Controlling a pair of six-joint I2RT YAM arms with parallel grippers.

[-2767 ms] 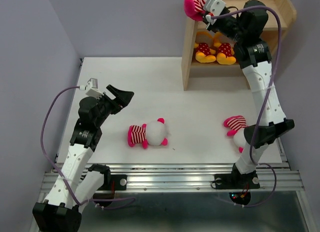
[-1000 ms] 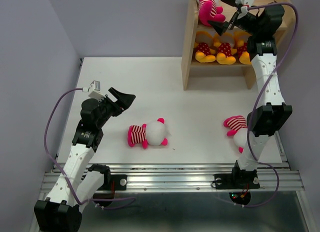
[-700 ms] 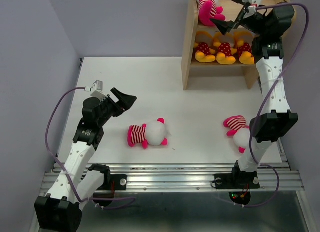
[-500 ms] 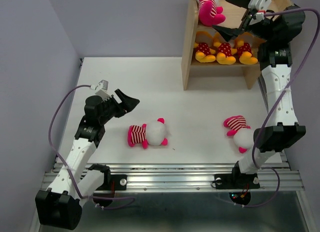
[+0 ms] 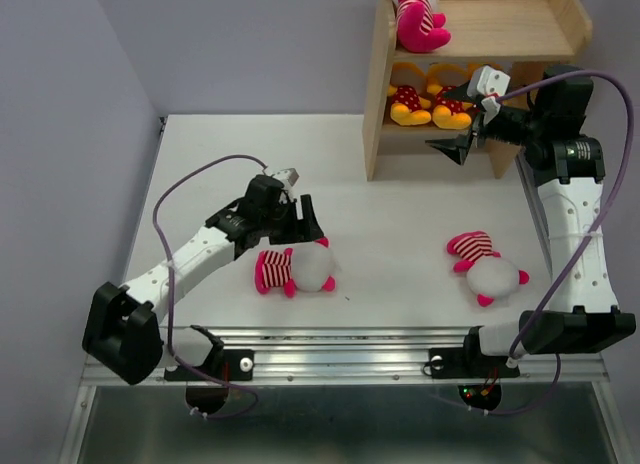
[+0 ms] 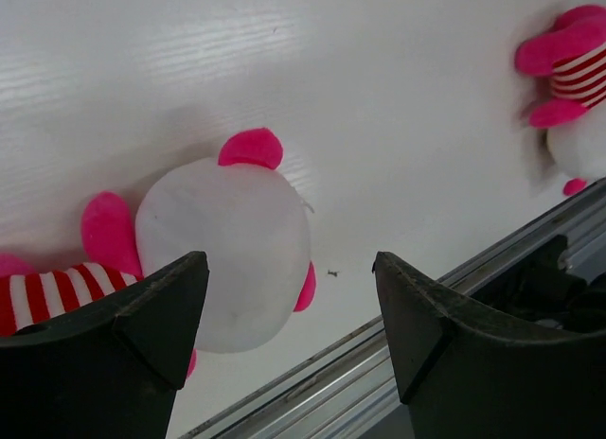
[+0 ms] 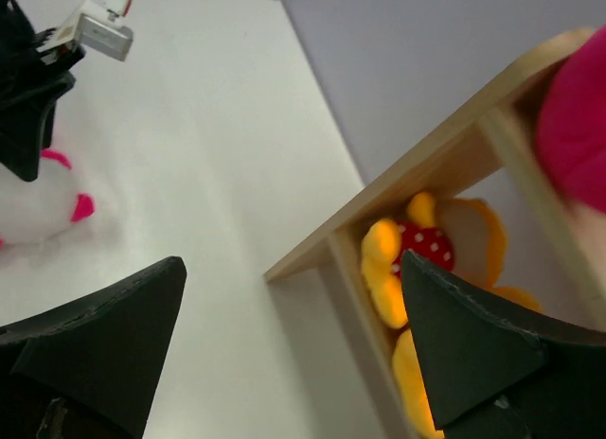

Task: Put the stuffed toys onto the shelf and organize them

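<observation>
worktop (image 5: 250, 154): plain white, matte, with a faint grain showing up close in the left wrist view. A silver rail (image 5: 340, 342) runs along the near edge.
room: lilac walls (image 5: 60, 134) on the left and at the back, pretty tight around everything.
shelf (image 5: 377, 84): light wood, two tiers, standing at the far right of the worktop by the back wall.
top tier: one striped toy (image 5: 420, 19) at its left end.
lower tier: yellow toys (image 5: 410, 104) in red dotted outfits, side by side. I can count two; the right arm covers the rest.
middle toy (image 5: 295, 267): pink-striped, white head, lying flat mid-worktop.
right-side toy (image 5: 487, 269): same kind, lying near the right edge, well apart from the middle one.
left hand (image 5: 305, 224): fingers apart, low over the middle toy's white head, not clamped on it.
right hand (image 5: 448, 119): spread wide, nothing in it, hanging in front of the lower tier.
</observation>
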